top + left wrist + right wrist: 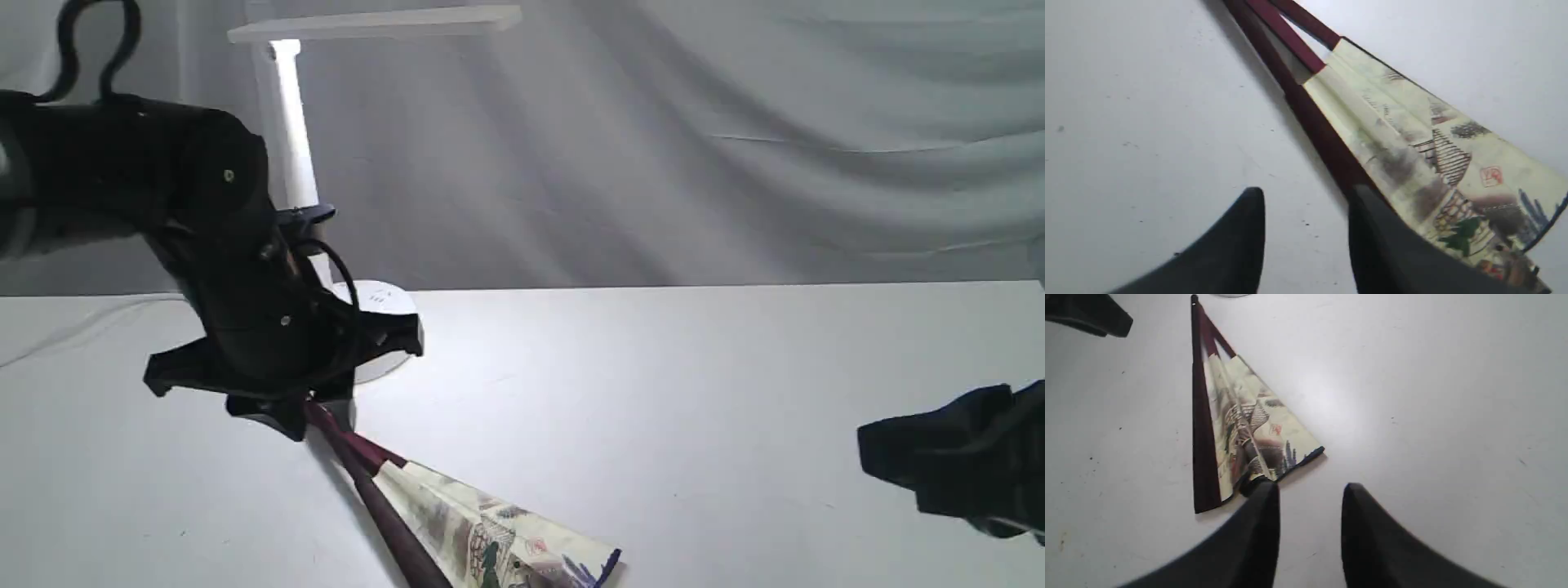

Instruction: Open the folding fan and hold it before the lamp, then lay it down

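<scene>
The folding fan [490, 531] is cut off at its wide end by the exterior view's lower edge.

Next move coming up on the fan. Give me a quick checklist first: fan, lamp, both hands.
1. Cream paper folding fan with maroon ribs fully spread: not ok, only partly open.
2. Fan lying flat on the white table: ok.
3. Left hand open, holding nothing: ok.
4. Left hand clear of the ribs: cannot tell, one finger overlaps a rib in its own view.
5. Right hand open, empty: ok.
6. White desk lamp with flat bar head upright: ok.
</scene>
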`<state>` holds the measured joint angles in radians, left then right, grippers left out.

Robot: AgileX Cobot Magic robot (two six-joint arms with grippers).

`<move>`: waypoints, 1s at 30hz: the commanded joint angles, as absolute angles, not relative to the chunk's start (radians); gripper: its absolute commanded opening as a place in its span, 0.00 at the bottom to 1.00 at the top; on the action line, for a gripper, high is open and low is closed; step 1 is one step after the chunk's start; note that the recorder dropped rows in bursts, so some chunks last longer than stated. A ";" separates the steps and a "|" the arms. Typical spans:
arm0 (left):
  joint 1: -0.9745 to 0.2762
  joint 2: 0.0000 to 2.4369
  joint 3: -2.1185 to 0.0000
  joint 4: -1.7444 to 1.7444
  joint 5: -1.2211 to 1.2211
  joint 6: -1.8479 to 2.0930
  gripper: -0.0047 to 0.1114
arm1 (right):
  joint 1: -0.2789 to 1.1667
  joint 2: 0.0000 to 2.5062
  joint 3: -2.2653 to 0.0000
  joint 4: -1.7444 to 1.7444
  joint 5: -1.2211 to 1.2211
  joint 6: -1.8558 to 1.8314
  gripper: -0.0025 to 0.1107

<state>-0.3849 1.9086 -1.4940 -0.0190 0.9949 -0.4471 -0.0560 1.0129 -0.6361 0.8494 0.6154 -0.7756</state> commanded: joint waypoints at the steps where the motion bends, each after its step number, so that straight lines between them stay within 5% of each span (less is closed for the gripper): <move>1: -0.332 1.880 -1.494 -0.064 1.057 -0.350 0.33 | 0.024 1.064 -0.641 0.855 0.563 -0.784 0.26; 13: -0.226 1.784 -1.492 -0.053 1.157 -0.163 0.33 | 0.313 1.320 -0.669 0.908 0.373 -0.778 0.26; 25: -0.185 1.779 -1.492 -0.060 1.221 -0.096 0.33 | 0.389 1.633 -0.920 0.918 0.475 -0.775 0.26; 30: -0.185 1.779 -1.492 -0.060 1.221 -0.096 0.33 | 0.389 1.764 -1.050 0.915 0.543 -0.754 0.38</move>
